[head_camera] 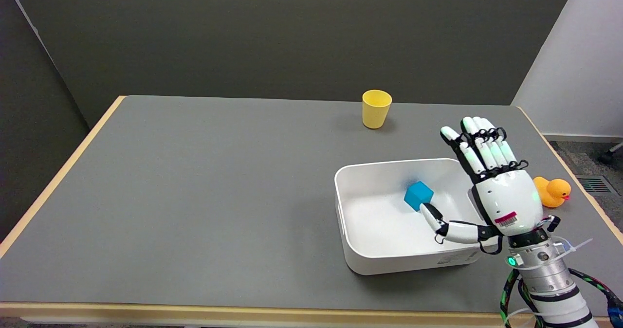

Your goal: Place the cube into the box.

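Observation:
A blue cube (418, 195) lies inside the white box (360, 260), near the middle of its floor. My right hand (496, 187) hovers over the box's right side with its fingers stretched out straight and apart. The thumb reaches left, its tip right beside the cube's lower right corner; I cannot tell whether it touches. Nothing is held in the hand. The hand and wrist cover the box's right wall.
A yellow cup (375, 108) stands upright near the table's far edge, behind the box. A yellow rubber duck (554, 191) sits on the table to the right of the hand, close to the right edge. A grey mat (194, 196) covers the table.

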### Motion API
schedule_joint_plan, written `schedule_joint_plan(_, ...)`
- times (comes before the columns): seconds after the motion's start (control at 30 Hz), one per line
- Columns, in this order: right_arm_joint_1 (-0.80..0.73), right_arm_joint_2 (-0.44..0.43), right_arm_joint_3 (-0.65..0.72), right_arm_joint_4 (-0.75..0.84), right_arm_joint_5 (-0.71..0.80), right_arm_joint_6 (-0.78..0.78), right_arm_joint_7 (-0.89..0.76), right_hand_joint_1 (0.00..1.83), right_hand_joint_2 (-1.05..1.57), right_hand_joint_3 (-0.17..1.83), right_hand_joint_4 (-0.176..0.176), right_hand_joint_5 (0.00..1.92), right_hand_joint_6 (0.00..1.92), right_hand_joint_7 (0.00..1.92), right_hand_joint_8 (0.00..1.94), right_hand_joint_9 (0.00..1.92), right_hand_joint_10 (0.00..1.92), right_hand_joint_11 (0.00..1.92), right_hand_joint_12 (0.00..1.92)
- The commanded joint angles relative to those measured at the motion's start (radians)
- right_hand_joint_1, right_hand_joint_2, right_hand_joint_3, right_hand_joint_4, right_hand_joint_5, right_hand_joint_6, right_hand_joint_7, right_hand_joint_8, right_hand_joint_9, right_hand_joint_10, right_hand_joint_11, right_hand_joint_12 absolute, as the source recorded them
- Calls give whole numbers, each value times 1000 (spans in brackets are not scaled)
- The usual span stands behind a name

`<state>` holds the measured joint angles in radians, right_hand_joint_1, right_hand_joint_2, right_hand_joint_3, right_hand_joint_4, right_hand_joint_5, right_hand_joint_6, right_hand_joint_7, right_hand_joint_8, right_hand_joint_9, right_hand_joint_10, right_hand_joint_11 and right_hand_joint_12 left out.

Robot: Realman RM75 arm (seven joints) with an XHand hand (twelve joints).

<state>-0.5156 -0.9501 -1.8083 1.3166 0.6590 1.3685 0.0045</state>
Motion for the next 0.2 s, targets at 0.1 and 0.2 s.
schedule_joint_plan(0.1, 109, -27, -83, 2, -152, 261, 152, 405, 638, 841, 80, 165, 353, 92, 228, -1, 446, -1, 636)
schedule_joint_plan(0.2, 130, -31, -91, 1, -152, 244, 156, 408, 642, 843, 79, 177, 367, 109, 233, 3, 473, 0, 659)
